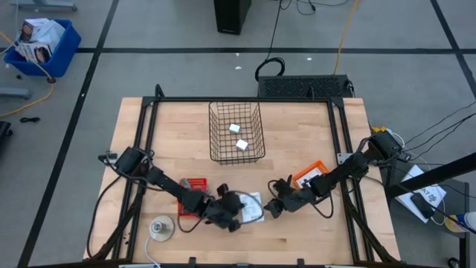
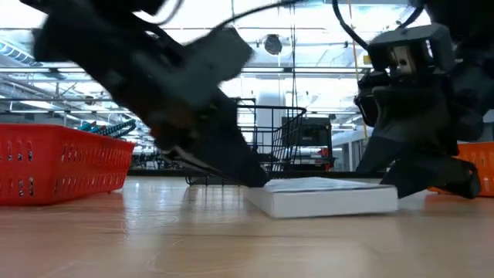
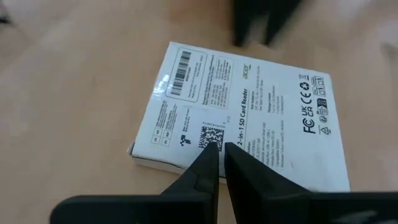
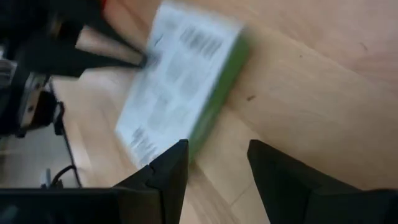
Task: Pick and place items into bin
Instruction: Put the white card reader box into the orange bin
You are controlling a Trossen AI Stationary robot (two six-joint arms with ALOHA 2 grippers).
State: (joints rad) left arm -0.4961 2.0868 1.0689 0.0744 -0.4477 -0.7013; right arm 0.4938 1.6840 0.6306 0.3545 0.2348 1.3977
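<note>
The flat box (image 3: 242, 118) lies on the bench (image 1: 312, 238) between both claws. The left claw (image 3: 221, 163), nearly closed, presses its top. The right claw (image 4: 217, 163) waits open beside it. The box may slide away, not lift.

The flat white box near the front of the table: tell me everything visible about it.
The flat white box looks like cardboard retail packaging, printed with a barcode, a QR code, certification marks and "2-in-1 SD Card Reader"; the right wrist view shows a green side edge. It lies flat on the wooden table, printed face up, between the two arms. The left tool, nearly shut, rests its tips on one edge; the right tool stands open just short of the opposite side.
</note>
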